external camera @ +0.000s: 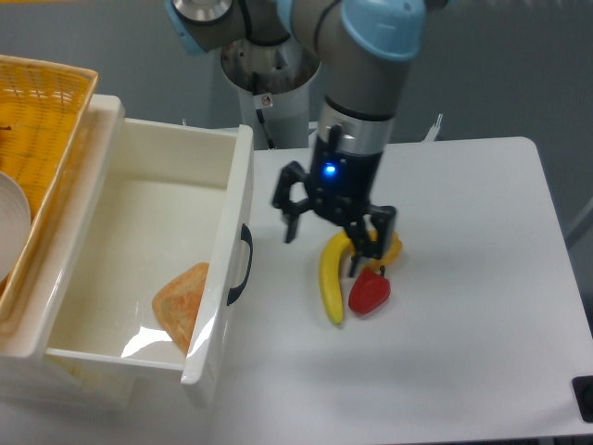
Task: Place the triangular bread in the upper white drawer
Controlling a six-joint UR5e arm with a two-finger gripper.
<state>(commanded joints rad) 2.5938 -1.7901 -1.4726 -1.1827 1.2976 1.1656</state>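
Note:
The triangular bread [182,306] is an orange-tan wedge lying inside the upper white drawer [139,162], near its front right corner. The drawer is pulled open, with a dark curved handle [241,264] on its front panel. My gripper [324,236] is open and empty. It hangs above the table to the right of the drawer front, high above the banana, with fingers [289,218] spread apart.
A banana [331,278], a red pepper [370,292] and a partly hidden yellow pepper [389,248] lie on the white table [463,278] under the gripper. A yellow woven basket [42,120] with a white bowl [11,227] sits on the cabinet at left.

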